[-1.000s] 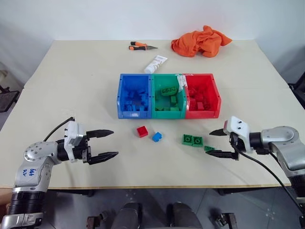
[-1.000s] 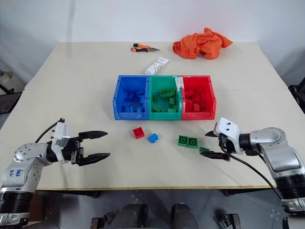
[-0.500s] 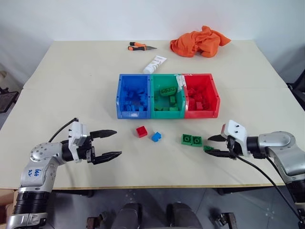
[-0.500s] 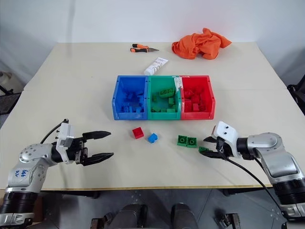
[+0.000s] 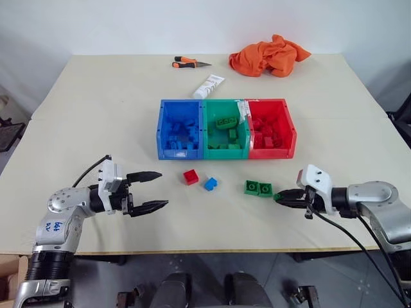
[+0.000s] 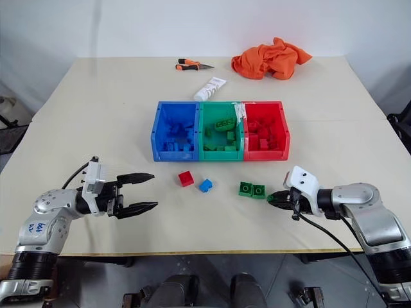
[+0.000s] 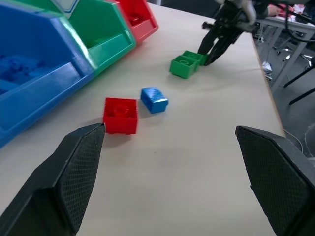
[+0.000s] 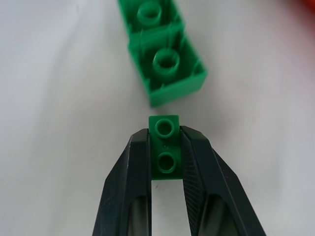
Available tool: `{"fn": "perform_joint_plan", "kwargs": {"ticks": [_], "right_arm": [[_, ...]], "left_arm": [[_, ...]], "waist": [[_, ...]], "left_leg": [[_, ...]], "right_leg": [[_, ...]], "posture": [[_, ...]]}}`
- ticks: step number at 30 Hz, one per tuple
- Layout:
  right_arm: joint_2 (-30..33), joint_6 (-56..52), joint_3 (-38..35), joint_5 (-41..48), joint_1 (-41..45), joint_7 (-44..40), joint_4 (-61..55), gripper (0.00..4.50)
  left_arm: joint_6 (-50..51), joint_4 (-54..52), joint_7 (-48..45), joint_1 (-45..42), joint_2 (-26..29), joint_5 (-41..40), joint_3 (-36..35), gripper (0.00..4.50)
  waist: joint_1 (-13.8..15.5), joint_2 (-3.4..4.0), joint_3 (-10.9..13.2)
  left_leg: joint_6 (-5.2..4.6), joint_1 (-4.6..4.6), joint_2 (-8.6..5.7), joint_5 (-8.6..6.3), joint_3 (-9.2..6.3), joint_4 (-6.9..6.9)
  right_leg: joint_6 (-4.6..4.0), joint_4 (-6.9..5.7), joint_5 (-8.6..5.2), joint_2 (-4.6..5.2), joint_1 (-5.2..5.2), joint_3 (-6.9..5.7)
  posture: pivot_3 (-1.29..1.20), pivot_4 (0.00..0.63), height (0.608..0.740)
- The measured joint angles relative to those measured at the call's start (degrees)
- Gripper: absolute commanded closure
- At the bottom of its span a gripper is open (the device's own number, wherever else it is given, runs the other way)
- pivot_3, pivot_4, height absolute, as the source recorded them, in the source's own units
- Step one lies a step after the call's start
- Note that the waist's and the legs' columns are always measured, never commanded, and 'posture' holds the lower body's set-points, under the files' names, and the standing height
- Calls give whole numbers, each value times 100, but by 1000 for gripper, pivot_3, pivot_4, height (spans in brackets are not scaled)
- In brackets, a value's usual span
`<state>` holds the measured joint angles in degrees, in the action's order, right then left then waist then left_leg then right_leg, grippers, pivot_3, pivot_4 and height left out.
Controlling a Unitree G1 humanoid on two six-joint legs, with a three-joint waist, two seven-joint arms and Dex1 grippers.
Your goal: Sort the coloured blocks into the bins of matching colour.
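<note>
While the head views are presenting the whole bench (image 5: 96, 115), the right wrist view is resolving what they leave too small to read: the right end effector (image 8: 166, 147) is pinching a small green block (image 8: 165, 142), its black fingers (image 8: 133, 172) pressing against both sides of the two-stud piece. Just beyond that block, a wider green block (image 8: 165, 64) is lying on the bench. In the head views this pair is sitting in front of the bins (image 5: 226, 128), below the red compartment, with the right end effector (image 6: 277, 197) closing on the small piece beside the wider green block (image 6: 252, 190).

The left wrist view is showing the left end effector (image 7: 172, 167) standing wide open and holding nothing, its fingers (image 7: 74, 162) framing a red block (image 7: 120, 114) and a blue block (image 7: 154, 99). Both are lying in front of the bins, below the blue and green compartments. Behind the bins, a white tube (image 5: 209, 85), orange-handled pliers (image 5: 189, 62) and an orange cloth (image 5: 270, 55) are resting.
</note>
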<state>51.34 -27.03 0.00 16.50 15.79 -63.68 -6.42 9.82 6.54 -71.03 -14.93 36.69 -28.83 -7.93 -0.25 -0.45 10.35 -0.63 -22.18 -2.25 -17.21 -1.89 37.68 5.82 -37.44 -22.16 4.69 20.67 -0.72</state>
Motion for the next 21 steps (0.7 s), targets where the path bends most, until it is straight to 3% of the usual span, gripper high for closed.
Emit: {"fn": "perform_joint_plan", "kwargs": {"ticks": [6, 11, 15, 21], "right_arm": [[-258, -414, -88, 221, 1550, 253, -87, 4068], [-1444, -80, 549, -56, 3098, 478, 1259, 4068], [-1980, 621, 903, -535, 3737, 590, 2610, 4068], [-2587, 1657, 1095, -1227, 4592, 1102, 4680, 1972]], "left_arm": [[-125, 101, -8, -39, -28, 7, -9, 0], [-174, 49, 35, -23, -65, 0, -11, 0], [-212, 32, 76, -17, -81, -1, -24, 0], [-250, -39, 160, -24, -179, 1, -2, 0]], "waist": [[-27, 1, 1], [-122, 1, 1], [-133, 1, 1], [-157, 1, 1]], "left_leg": [[4, 3, 3, -1, -1, 1], [4, -2, 0, -1, -3, -1], [3, -19, -4, -3, -10, 6], [8, -33, -2, 0, -7, 10]], "right_leg": [[-1, -2, 0, -3, 1, 1], [-1, -13, 0, -1, 10, -3], [0, -33, 0, 1, 23, -12], [0, -51, 0, 0, 58, -15]], "posture": [[0, 150, 740], [0, 150, 740], [0, 150, 740], [0, 150, 740]]}}
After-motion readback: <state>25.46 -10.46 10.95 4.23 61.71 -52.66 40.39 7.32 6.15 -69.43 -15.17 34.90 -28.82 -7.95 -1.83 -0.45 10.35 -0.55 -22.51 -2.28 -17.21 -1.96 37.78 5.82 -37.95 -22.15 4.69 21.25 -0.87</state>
